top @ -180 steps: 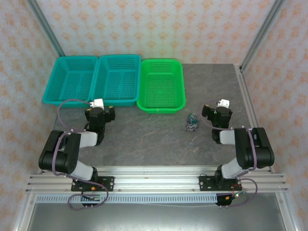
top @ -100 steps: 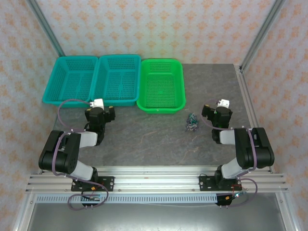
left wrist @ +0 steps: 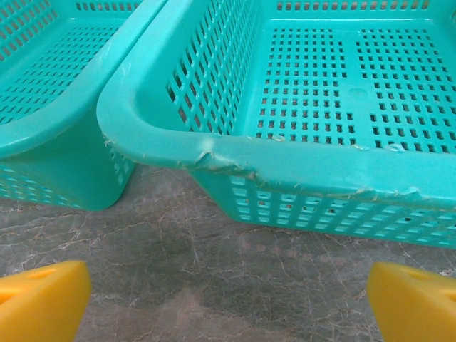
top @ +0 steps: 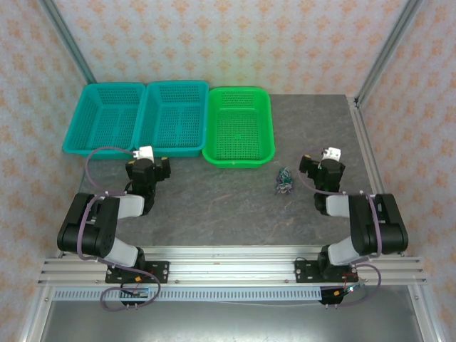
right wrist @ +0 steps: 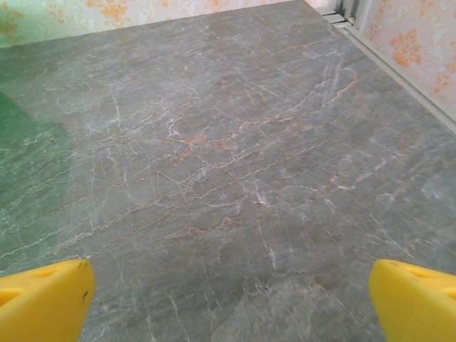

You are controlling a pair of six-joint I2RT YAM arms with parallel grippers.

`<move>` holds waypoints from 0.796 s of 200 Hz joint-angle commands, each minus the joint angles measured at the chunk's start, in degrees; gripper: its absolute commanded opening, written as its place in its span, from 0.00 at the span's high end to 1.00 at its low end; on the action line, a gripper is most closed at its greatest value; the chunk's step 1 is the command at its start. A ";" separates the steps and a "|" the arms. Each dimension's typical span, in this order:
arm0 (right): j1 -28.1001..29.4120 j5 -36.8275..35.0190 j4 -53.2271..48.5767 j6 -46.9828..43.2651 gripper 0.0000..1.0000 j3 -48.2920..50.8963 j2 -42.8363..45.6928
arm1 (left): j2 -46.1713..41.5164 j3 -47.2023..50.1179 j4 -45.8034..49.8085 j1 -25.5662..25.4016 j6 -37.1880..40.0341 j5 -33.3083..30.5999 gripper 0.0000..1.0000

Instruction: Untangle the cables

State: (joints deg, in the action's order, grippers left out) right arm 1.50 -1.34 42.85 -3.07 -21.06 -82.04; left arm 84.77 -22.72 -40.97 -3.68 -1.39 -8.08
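Cables (top: 284,181) clumped on surface (top: 214,206), just left of right fingers (right wrist: 417,303), well apart from left fingers (left wrist: 43,299), both pairs spread wide, empty

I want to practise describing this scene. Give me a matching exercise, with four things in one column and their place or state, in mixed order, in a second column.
Things:
1. cables
2. green basket
3. left gripper
4. right gripper

Places or states:
A. open, facing bare table
B. open, just before the near rim of a teal basket
C. a small clump on the table, near the green basket's near right corner
D. stands rightmost at the far side of the table

Pairs: 1-C, 2-D, 3-B, 4-A
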 commanded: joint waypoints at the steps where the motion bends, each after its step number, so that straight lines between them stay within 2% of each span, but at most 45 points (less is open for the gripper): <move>1: 0.44 -8.19 -13.47 6.52 0.01 -2.42 13.24 | -4.01 -1.86 2.72 0.37 0.42 -3.54 0.00; 16: 0.44 -11.81 -27.25 14.89 0.01 -5.56 22.39 | -6.57 -1.21 4.10 0.35 -1.22 -7.65 0.00; 28: 0.44 -11.65 -36.47 22.18 0.01 -7.52 28.78 | -9.46 -2.57 10.17 0.37 -2.48 -10.33 0.00; 48: 0.44 -2.10 -47.43 28.88 0.01 -10.52 35.91 | -15.56 -4.65 20.51 0.34 -5.27 -12.27 0.00; 68: 0.73 6.79 -58.25 34.45 0.01 -14.66 36.73 | -24.83 -5.01 28.13 0.30 -9.38 -8.56 0.00; 87: 1.02 13.75 -65.11 36.28 0.01 -17.57 33.56 | -34.00 -7.47 39.88 -0.05 -21.87 -0.87 0.00; 99: 1.38 16.89 -68.44 35.79 0.01 -19.68 29.99 | -38.44 -7.19 41.12 -1.62 -28.52 7.18 0.00; 109: 1.94 19.01 -70.04 34.22 0.01 -21.32 26.04 | -41.33 -6.43 40.89 -4.82 -34.77 10.68 0.00; 132: 3.85 21.31 -72.31 29.45 0.01 -24.94 14.91 | -44.03 -6.00 40.97 -15.31 -41.87 10.75 0.00; 159: 7.48 23.98 -71.74 27.09 0.01 -29.33 1.18 | -40.41 -8.71 42.45 -27.99 -41.97 8.70 0.00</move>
State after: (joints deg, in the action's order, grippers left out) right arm 6.13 18.11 -24.93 27.09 -46.61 -72.88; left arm 41.34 -28.82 -3.53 -23.49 -37.34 -0.40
